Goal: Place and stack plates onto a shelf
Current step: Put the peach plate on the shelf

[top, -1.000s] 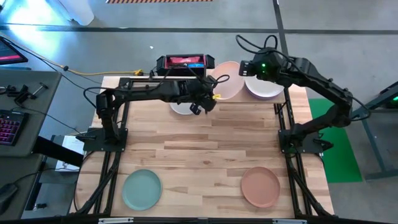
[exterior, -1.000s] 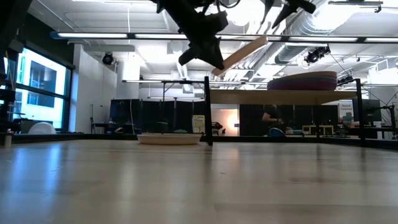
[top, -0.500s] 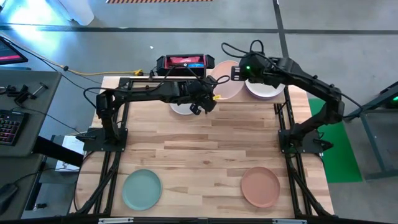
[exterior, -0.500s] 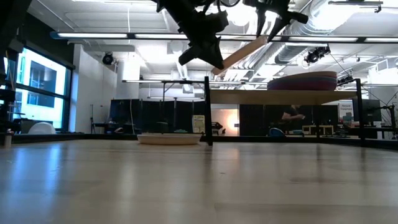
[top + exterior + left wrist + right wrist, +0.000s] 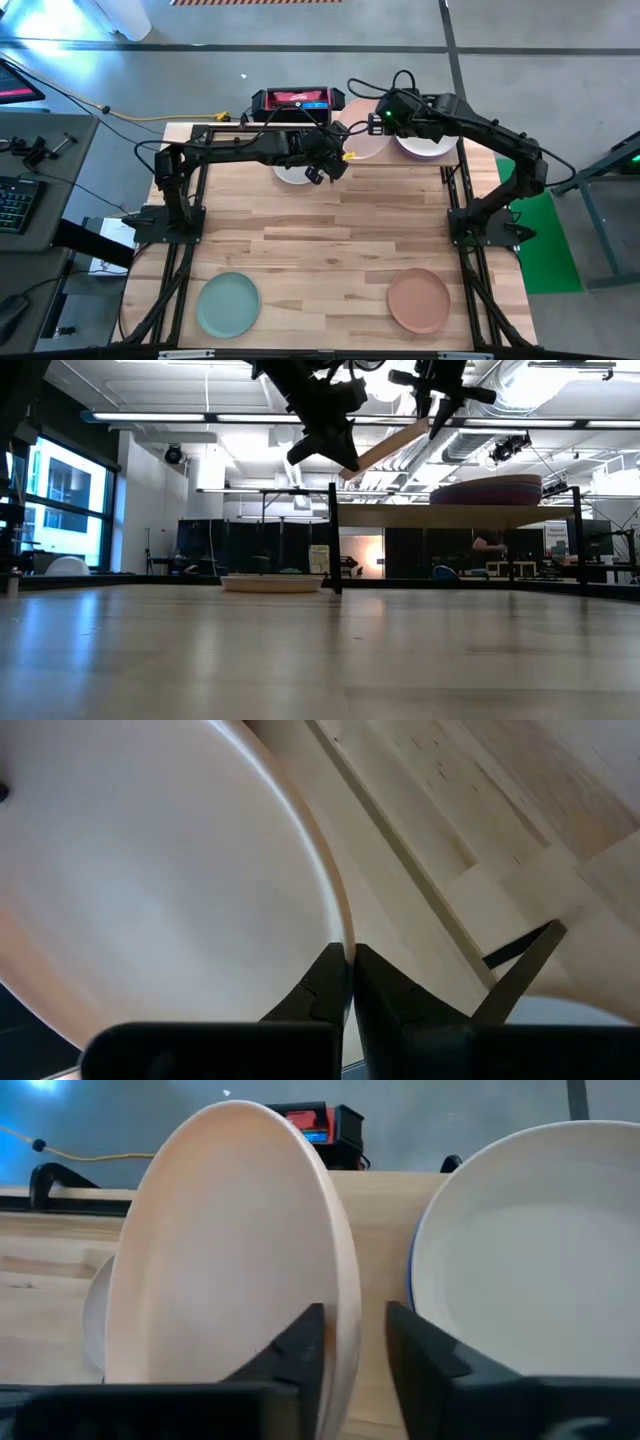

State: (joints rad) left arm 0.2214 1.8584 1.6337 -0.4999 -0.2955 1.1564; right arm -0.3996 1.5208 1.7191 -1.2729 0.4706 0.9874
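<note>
The pale pink plate (image 5: 363,145) hangs tilted in the air over the left part of the shelf (image 5: 470,516), with my left gripper (image 5: 338,160) shut on its low edge. My right gripper (image 5: 432,420) is at the plate's raised edge. It is open, with one finger on each side of the rim (image 5: 347,1305). A stack of plates (image 5: 425,142) with a white one on top lies on the shelf's right part. A grey-white plate (image 5: 272,583) rests flat on the table below the shelf. My left gripper pinches the pink plate's rim (image 5: 346,942) between its two fingers at the plate's lower, left end. The fingers come slanting down from the table's left. The plate is lifted clear and slopes up toward the right. My right gripper: I cannot tell whether a finger (image 5: 298,1348) touches the plate.
A teal-green plate (image 5: 228,305) and a tan-brown plate (image 5: 419,299) lie flat near the table's front edge. The shelf's black posts (image 5: 333,540) stand at the far side. A red and black device (image 5: 297,100) sits behind the table.
My right gripper has moved down and toward the table's left, from above the stack to the raised edge of the pink plate. My left gripper and the plate have kept still.
</note>
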